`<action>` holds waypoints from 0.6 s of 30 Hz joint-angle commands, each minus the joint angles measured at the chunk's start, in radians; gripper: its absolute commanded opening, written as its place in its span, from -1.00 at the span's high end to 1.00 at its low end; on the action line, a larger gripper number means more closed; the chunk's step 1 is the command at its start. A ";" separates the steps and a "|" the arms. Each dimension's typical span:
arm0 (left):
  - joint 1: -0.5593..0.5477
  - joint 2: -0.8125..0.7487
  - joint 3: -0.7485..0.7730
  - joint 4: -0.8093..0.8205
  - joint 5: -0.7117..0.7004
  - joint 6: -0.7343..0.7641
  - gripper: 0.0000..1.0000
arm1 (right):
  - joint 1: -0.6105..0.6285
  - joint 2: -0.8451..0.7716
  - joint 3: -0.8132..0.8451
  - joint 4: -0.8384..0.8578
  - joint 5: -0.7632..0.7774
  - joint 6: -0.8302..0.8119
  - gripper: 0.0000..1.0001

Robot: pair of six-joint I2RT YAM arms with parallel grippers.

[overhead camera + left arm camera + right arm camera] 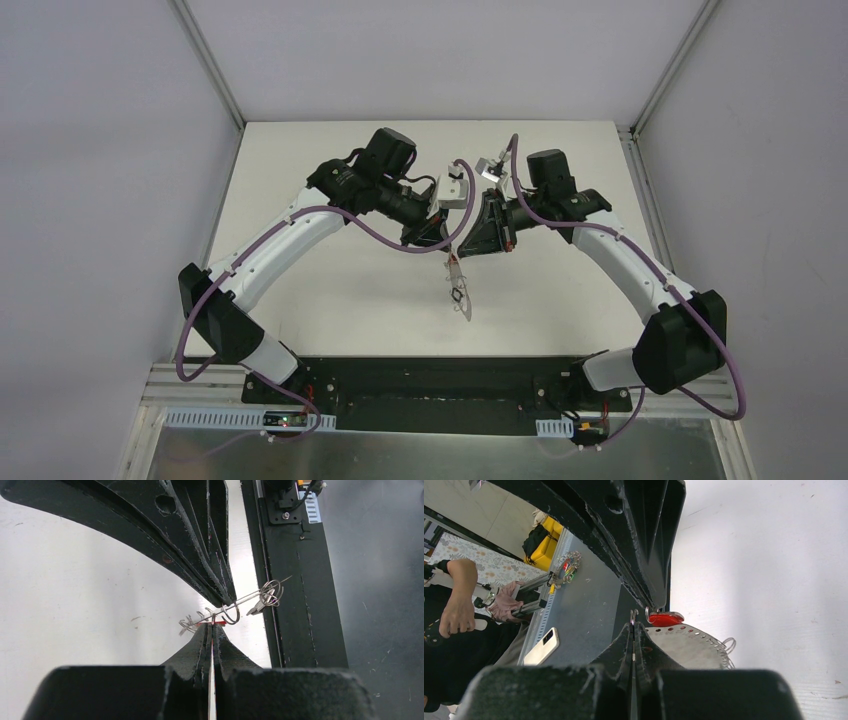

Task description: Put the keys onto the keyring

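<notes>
Both arms meet over the middle of the tabletop (340,300), tool tips nearly touching.

Left tool (212,631): fingers pressed together. A small wire loop is pinched at the tips, with the red key (665,619) head just beyond them.

Right tool (633,628): fingers together, nipping one small wire loop (634,614).

Keyring (691,647): a grey oval band with a row of small holes along its rim, held up off the tabletop. In the top view it hangs just below the two tools. In the right wrist view it sits just right of that tool's tips.

The red key head lies against the band's upper edge, right beside the nipped loop; whether it touches cannot be told. More wire loops fan out along the band's edge.
</notes>
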 commanded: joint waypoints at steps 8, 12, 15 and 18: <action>-0.004 -0.023 -0.004 0.022 0.038 -0.031 1.00 | 0.003 -0.045 0.014 0.015 -0.030 0.002 1.00; -0.004 -0.025 -0.010 0.030 0.046 -0.053 1.00 | 0.001 -0.046 0.005 0.014 -0.025 -0.001 1.00; -0.004 -0.026 -0.009 0.029 0.059 -0.055 1.00 | -0.002 -0.047 0.000 0.014 -0.027 0.000 1.00; -0.004 -0.026 -0.008 0.024 0.067 -0.047 1.00 | -0.006 -0.044 -0.001 0.019 -0.030 0.006 1.00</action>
